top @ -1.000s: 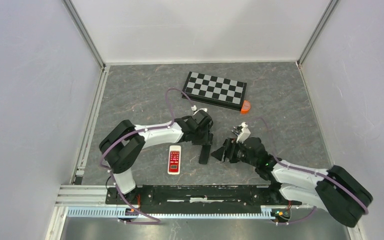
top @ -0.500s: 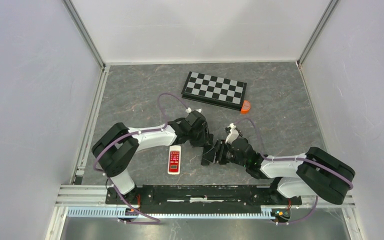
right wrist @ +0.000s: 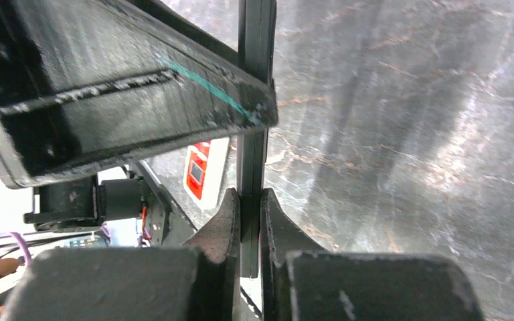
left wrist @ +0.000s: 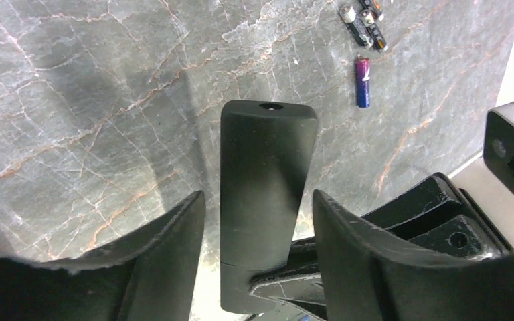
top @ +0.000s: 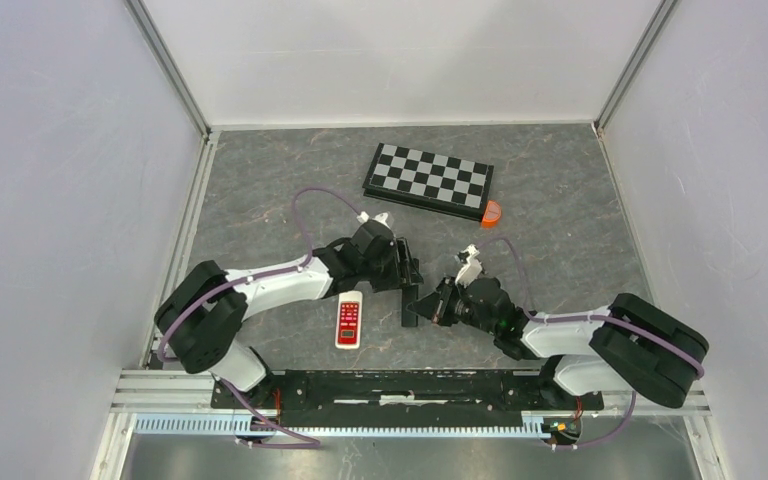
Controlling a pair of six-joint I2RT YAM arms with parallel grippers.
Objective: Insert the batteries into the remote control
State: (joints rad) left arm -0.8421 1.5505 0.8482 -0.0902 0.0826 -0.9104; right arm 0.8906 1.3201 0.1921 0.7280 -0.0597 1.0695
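Black remote [left wrist: 268,154] straddled by part-open left gripper [left wrist: 258,195], nothing clamped; its end pinched by fully closed right gripper [right wrist: 249,197]. Left jaws to be opened wider and backed off, so remote is held by right gripper alone.

black remote [left wrist: 268,154] fills left tool [left wrist: 258,197] gap; right tool [right wrist: 250,200] crowds its end; bare table [left wrist: 73,100] toward batteries [left wrist: 363,81]

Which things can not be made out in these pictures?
Batteries: left wrist view only, farthest cut by top edge; too small in top view.
Black remote: battery bay shows in no view.
Thin black strip: right wrist view, too close to tell body from cover.
Orange thing: top view, too small to name.
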